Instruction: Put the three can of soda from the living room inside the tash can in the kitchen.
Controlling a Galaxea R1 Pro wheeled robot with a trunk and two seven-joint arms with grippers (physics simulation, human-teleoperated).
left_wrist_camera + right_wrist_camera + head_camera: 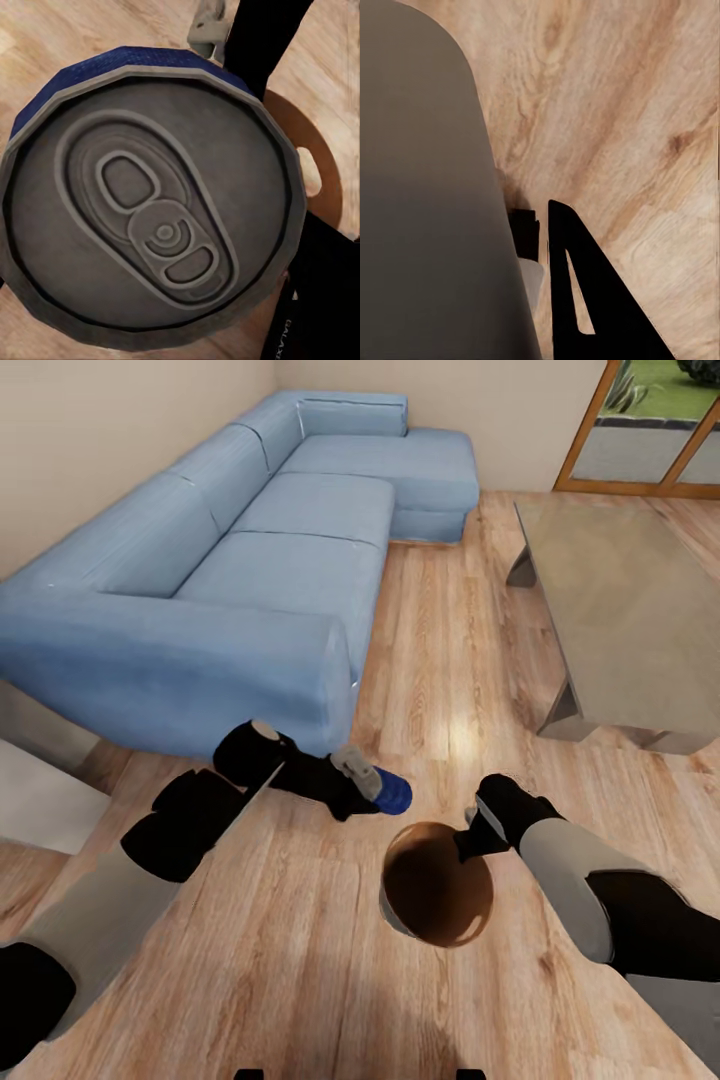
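A can of soda (394, 792) with blue sides and a grey metal top lies sideways in my left gripper (368, 784), which is shut on it well above the floor. In the left wrist view its pull-tab end (150, 210) is very close to the camera. Right beside the can stands the tash can (435, 890), grey outside and glossy brown inside, with nothing showing in it. My right gripper (478, 828) is shut on its rim at the far right side. In the right wrist view the bin's grey wall (427, 187) sits against a black finger (574, 292).
I am in the living room. A long blue sectional sofa (250, 570) runs along the left, its armrest close to my left arm. A low grey-brown coffee table (630, 610) stands at the right. Light wood floor (440, 620) lies between them; a glazed door (650, 430) is far right.
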